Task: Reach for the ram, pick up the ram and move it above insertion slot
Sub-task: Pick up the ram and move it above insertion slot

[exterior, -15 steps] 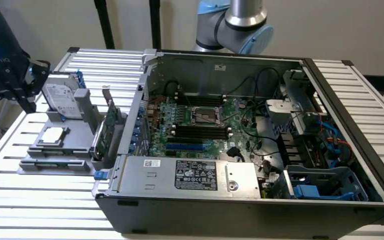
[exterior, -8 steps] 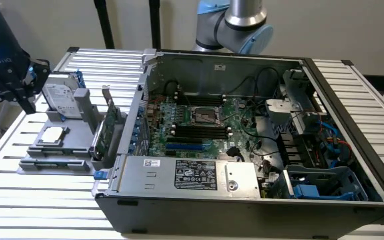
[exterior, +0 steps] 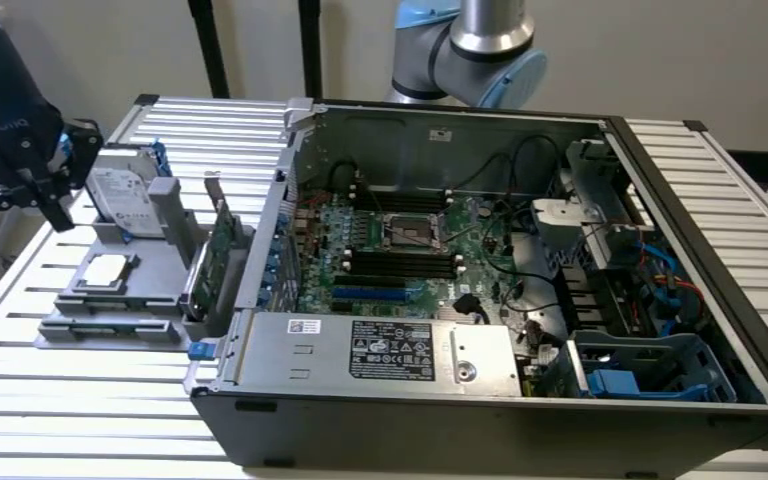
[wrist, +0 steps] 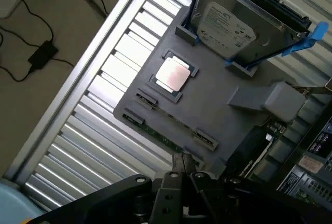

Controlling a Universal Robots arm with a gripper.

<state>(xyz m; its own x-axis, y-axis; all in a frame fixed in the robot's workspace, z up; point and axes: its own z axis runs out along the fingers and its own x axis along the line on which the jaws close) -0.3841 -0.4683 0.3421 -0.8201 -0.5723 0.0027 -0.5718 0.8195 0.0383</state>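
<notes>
So the gripper [wrist: 182, 166] is hanging up over the grey tray [wrist: 218, 105] that sits on the slatted table [exterior: 91, 420], and its fingers [wrist: 179, 163] are pressed together with nothing between them. The ram [wrist: 158, 133] hasn't been picked up. It's standing on its edge in a narrow slot along one side of the tray, held between little grey clips, so from the wrist view you mostly just see a thin green strip. In that view the fingertips line up near one end of the stick, but I can't tell for sure whether they're touching it. In the exterior view the gripper [exterior: 53, 208] looks to be up beside the hard drive [exterior: 128, 200], on the exterior view's left, so it seems to be clear of the tray. The hard drive is propped upright in a blue frame at the far end of the tray, a processor chip [exterior: 107, 270] lies flat in the middle, and an expansion card [exterior: 224, 250] stands on the side nearest the computer case [exterior: 491, 400]. The case is lying open right next to the tray on the exterior view's right, with the motherboard [exterior: 398, 235] facing up and its black memory slots [exterior: 404, 262] well apart from where the ram is now.
</notes>
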